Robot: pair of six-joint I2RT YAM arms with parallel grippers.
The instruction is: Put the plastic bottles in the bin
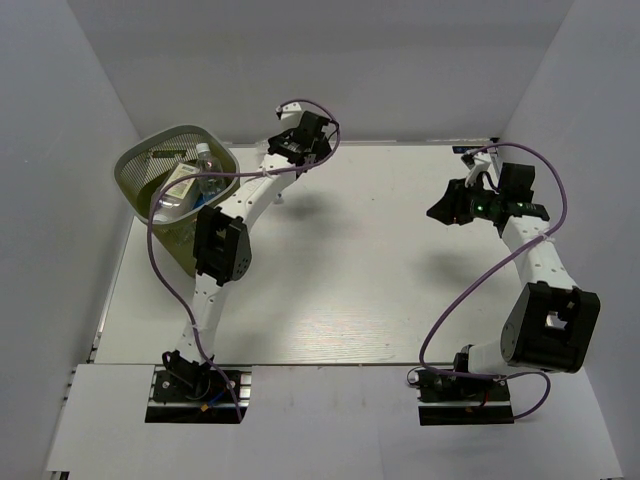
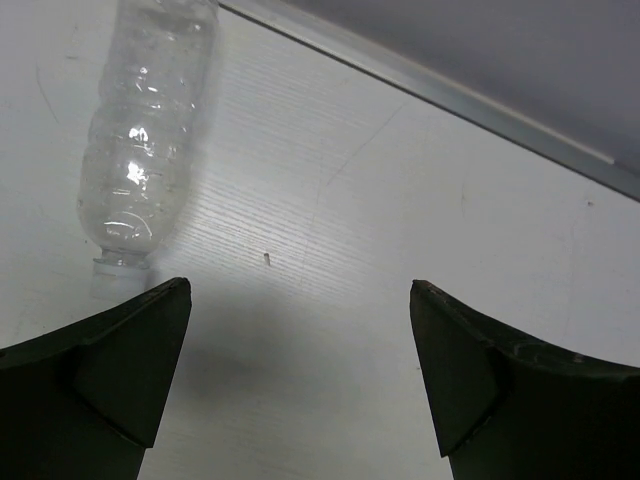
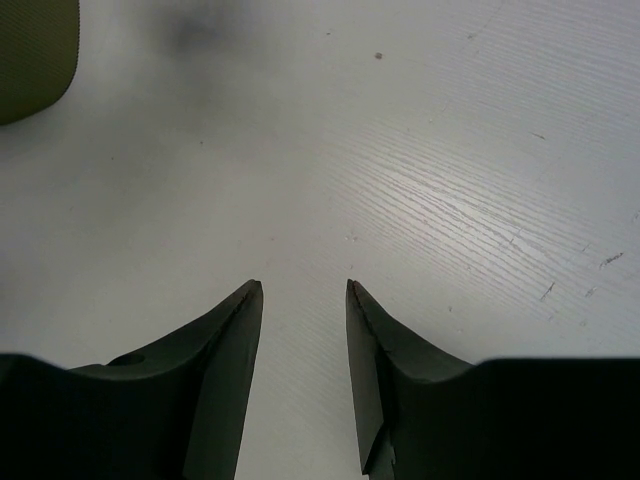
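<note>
The olive-green wire-mesh bin (image 1: 135,165) stands at the table's far left and holds several clear plastic bottles (image 1: 205,170), one with a pale label. Its edge shows in the right wrist view (image 3: 30,50). One clear crinkly bottle (image 2: 145,140) lies on the table ahead and left of my left gripper (image 2: 300,290), neck towards the left finger, apart from it. That gripper (image 1: 300,135) is wide open and empty, near the back wall. This bottle is not plain in the top view. My right gripper (image 3: 304,285) is open and empty over bare table at the right (image 1: 445,205).
White walls close the table at the back and both sides; the back edge strip (image 2: 480,100) runs close ahead of the left gripper. The left arm (image 1: 225,245) stretches alongside the bin's right wall. A purple cable (image 1: 155,250) hangs by the bin.
</note>
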